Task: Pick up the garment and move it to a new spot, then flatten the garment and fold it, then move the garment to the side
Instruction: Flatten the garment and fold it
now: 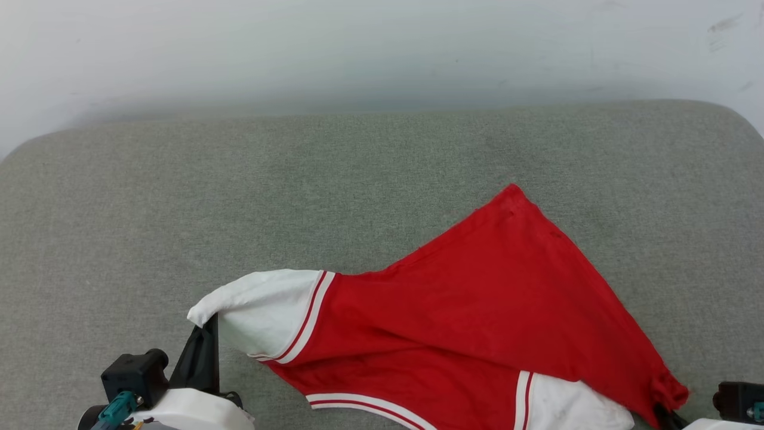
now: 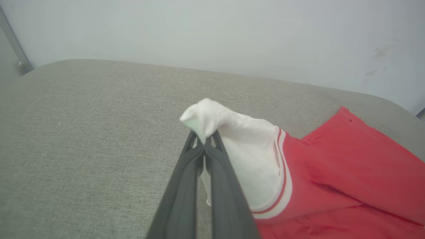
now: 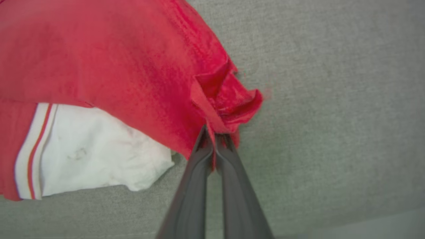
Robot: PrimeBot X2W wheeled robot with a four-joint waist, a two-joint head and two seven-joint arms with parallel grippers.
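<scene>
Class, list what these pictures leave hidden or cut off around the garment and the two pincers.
1. Head view: the garment runs off the bottom edge.
2. Left wrist view: the white sleeve covers the left pincer tips.
3. Right wrist view: bunched red cloth hides the right pincer tips.
4. All views: the garment's underside, against the grey cushion.

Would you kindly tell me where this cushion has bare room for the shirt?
Bare: the far strip of cushion between the garment and the wall, and the whole left part beyond the left hand. Crowded: near right, where the garment stretches between left hand and right hand.
</scene>
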